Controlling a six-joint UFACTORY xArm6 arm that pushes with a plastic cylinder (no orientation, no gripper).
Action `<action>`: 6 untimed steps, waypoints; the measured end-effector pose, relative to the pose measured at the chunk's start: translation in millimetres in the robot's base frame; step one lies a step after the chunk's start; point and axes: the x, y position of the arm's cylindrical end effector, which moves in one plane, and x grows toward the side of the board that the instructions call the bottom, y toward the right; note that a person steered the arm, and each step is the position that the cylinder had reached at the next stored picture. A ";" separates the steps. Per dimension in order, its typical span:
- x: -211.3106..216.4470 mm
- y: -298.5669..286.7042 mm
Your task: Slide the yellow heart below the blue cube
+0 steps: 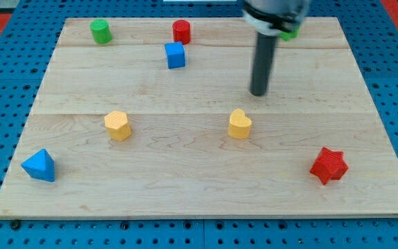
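The yellow heart [239, 124] lies right of the board's middle. The blue cube [175, 54] stands near the view's top, left of centre, well up and to the left of the heart. My tip [258, 93] rests on the board just above and slightly right of the heart, with a small gap between them. The rod rises from there to the view's top edge.
A red cylinder [181, 31] stands just above the blue cube. A green cylinder [101, 31] is at the top left. A yellow hexagonal block [117, 125] lies at mid left, a blue pyramid-like block [39, 165] at bottom left, a red star [329, 165] at bottom right. A green block [290, 32] is partly hidden behind the arm.
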 end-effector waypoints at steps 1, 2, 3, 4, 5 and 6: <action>70.6 8.9; 101.1 -42.2; 91.4 -57.8; 67.5 -57.1; 45.5 -67.1; 30.6 -65.8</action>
